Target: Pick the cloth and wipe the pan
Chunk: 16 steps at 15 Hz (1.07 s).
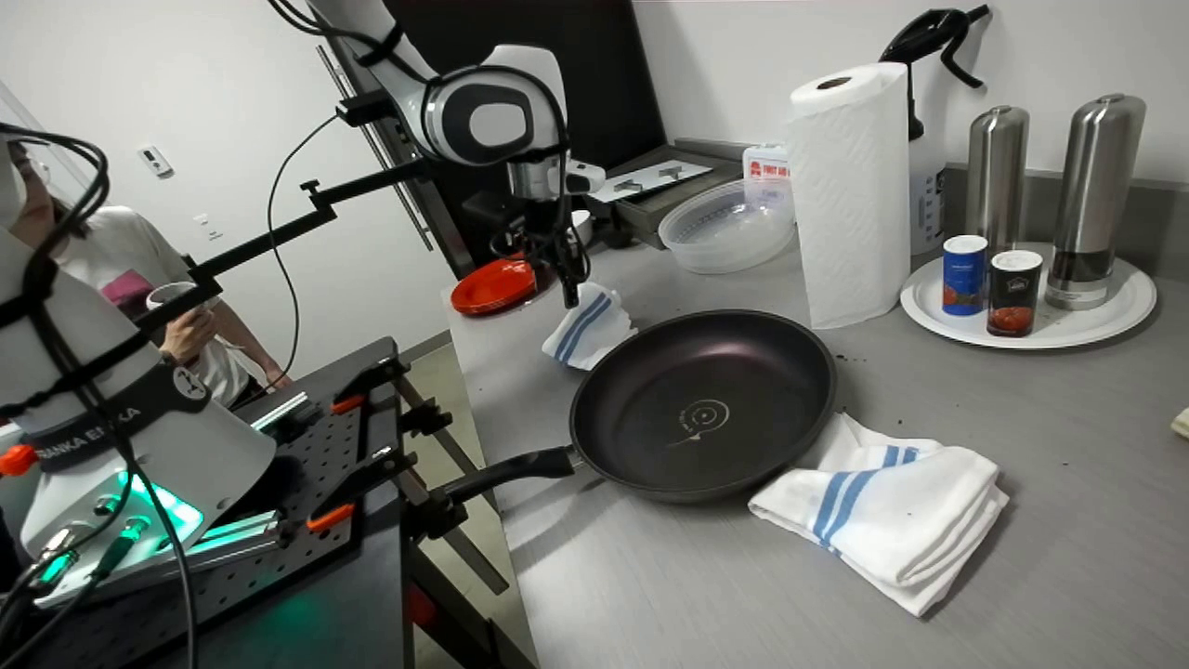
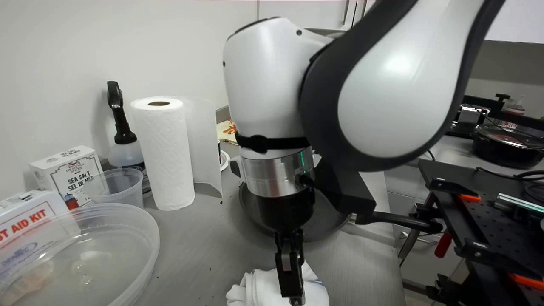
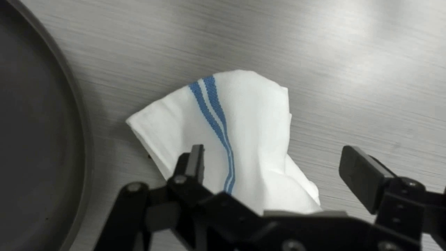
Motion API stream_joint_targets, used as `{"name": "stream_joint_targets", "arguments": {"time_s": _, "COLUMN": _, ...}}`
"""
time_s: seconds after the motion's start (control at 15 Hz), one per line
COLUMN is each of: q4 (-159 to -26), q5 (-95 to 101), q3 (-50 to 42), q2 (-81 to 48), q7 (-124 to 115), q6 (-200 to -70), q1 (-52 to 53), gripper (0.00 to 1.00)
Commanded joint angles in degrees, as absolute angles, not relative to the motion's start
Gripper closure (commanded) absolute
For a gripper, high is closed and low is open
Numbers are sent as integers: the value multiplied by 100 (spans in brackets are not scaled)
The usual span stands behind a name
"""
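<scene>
A white cloth with blue stripes point(image 1: 592, 327) lies crumpled on the grey counter beside the black pan point(image 1: 743, 390). The cloth also shows in an exterior view point(image 2: 259, 289) and in the wrist view point(image 3: 254, 115). The pan shows at the left edge of the wrist view point(image 3: 38, 125) and behind the arm in an exterior view point(image 2: 325, 221). My gripper point(image 3: 273, 160) is open and empty above the cloth, fingers wide apart, one over the cloth and one past its edge. It also shows in both exterior views point(image 1: 569, 288) point(image 2: 292, 293). Part of the cloth is hidden behind the gripper.
A second folded striped cloth point(image 1: 892, 520) lies against the pan's near side. A paper towel roll point(image 1: 850, 204), a clear plastic tub point(image 1: 729, 232), a white plate with shakers and grinders point(image 1: 1129, 302) and a red plate point(image 1: 492, 286) stand around. The pan handle point(image 1: 511, 472) reaches past the counter edge.
</scene>
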<state>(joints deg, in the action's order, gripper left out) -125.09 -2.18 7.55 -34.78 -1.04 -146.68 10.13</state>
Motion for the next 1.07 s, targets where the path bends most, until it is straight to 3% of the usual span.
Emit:
{"name": "stream_joint_targets", "arguments": {"time_s": 0.0, "q4": -12291, "q5": -355, "q3": 969, "q2": -3136, "q7": 165, "q6": -13740, "q1": 755, "gripper": 0}}
{"name": "stream_joint_targets", "arguments": {"time_s": 0.07, "q4": -12377, "q5": -235, "q3": 845, "q2": -3313, "q7": -42, "q6": -14180, "q1": 899, "gripper": 0}}
{"name": "stream_joint_targets", "arguments": {"time_s": 1.0, "q4": -12306, "q5": -263, "q3": 896, "q2": -3163, "q7": 32, "q6": -13877, "q1": 821, "gripper": 0}}
